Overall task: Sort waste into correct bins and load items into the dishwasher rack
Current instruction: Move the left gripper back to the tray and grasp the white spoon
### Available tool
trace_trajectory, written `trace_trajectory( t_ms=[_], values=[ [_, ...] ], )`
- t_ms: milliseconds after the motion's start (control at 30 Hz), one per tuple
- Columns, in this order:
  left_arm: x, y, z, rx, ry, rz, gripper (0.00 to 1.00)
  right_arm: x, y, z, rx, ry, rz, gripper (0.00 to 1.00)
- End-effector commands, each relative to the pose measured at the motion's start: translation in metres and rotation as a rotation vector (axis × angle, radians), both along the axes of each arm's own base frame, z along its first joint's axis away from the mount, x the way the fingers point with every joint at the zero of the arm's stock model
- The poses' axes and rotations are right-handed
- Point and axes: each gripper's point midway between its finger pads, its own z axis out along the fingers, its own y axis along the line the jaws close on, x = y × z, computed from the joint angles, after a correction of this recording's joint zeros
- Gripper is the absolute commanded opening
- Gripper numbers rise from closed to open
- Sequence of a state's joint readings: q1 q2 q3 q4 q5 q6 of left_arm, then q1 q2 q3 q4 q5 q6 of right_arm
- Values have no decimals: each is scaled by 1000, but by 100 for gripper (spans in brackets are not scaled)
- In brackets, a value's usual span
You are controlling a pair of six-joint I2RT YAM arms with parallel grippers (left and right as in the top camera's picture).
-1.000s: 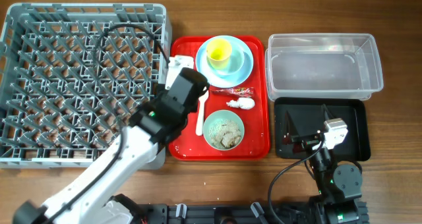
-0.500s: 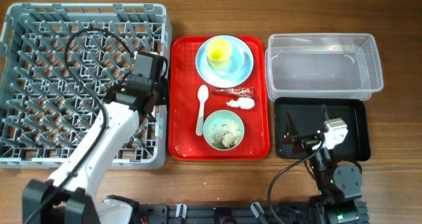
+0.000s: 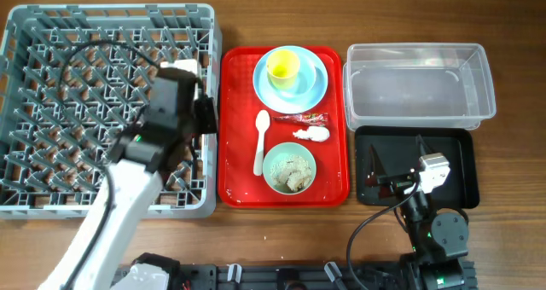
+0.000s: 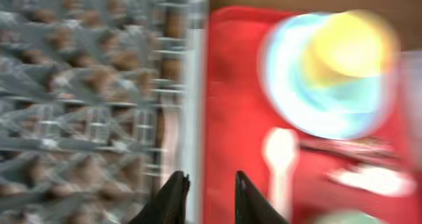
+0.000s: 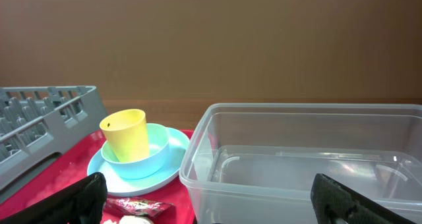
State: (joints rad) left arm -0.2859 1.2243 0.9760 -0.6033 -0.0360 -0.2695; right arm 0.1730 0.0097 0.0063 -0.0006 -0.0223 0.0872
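Observation:
On the red serving tray [image 3: 232, 183] a yellow cup [image 3: 283, 66] stands on the light blue plate [image 3: 299, 85]. A white spoon [image 3: 259, 142], a red wrapper [image 3: 303, 118], a white tissue wad [image 3: 312, 134] and a pale green bowl [image 3: 289, 168] of rice-like scraps lie below it. My left gripper [image 3: 207, 119] hovers over the right rim of the grey dishwasher rack [image 3: 85, 111]. Its fingers [image 4: 175, 194] stand slightly apart with nothing between them. My right gripper [image 3: 401, 181] rests wide open over the black tray [image 3: 456, 166], facing the clear tub [image 5: 310, 158].
The clear tub [image 3: 418, 85] stands right of the red tray, with the black tray just in front of it. The rack fills the table's left side. The left wrist view is motion-blurred; it shows the spoon [image 4: 280, 151] and the plate [image 4: 310, 99].
My left arm has swung from over the red tray's left part to the rack's right edge, and its jaws have parted a little. The right arm has not moved.

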Motion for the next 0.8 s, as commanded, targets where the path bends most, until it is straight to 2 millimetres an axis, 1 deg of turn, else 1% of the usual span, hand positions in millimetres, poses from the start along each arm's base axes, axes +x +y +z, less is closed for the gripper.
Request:
trace_trajectory(
  t_ms=[0, 67, 133, 167, 200, 233, 267, 300, 333, 367, 400, 467, 600, 700, 767],
  values=[
    [-30, -40, -1, -184, 111, -80, 21, 0, 0, 2, -5, -11, 0, 100],
    [-39, -56, -23, -152, 189, -128, 23, 0, 0, 2, -5, -11, 0, 100],
    [-41, -69, -41, -127, 243, -159, 22, 0, 0, 2, -5, -11, 0, 100],
    [-40, -80, -60, -110, 284, -168, 16, 0, 0, 2, -6, -10, 0, 100],
    [-37, -84, -76, -83, 312, -154, 10, 0, 0, 2, -6, -11, 0, 100],
    [-36, -91, -97, -58, 350, -157, 4, 0, 0, 2, -5, -11, 0, 100],
    [-37, -96, -116, -40, 390, -154, 4, 0, 0, 2, -6, -10, 0, 100],
    [-40, -100, -139, -14, 440, -163, 4, 0, 0, 2, -6, -10, 0, 100],
    [-40, -102, -150, -5, 457, -165, 5, 0, 0, 2, -6, -10, 0, 100],
    [-37, -104, -156, -5, 456, -167, 15, 0, 0, 2, -6, -11, 0, 100],
    [-34, -106, -158, -8, 449, -168, 23, 0, 0, 2, -6, -10, 0, 100],
    [-30, -108, -160, -13, 437, -170, 29, 0, 0, 2, -5, -11, 0, 100],
    [-27, -108, -162, -10, 428, -167, 30, 0, 0, 2, -5, -11, 0, 100],
    [-23, -95, -166, 54, 403, -129, 29, 0, 0, 2, -5, -11, 0, 100],
    [-21, -97, -165, 52, 391, -135, 29, 0, 0, 2, -5, -11, 0, 100]
  ],
)
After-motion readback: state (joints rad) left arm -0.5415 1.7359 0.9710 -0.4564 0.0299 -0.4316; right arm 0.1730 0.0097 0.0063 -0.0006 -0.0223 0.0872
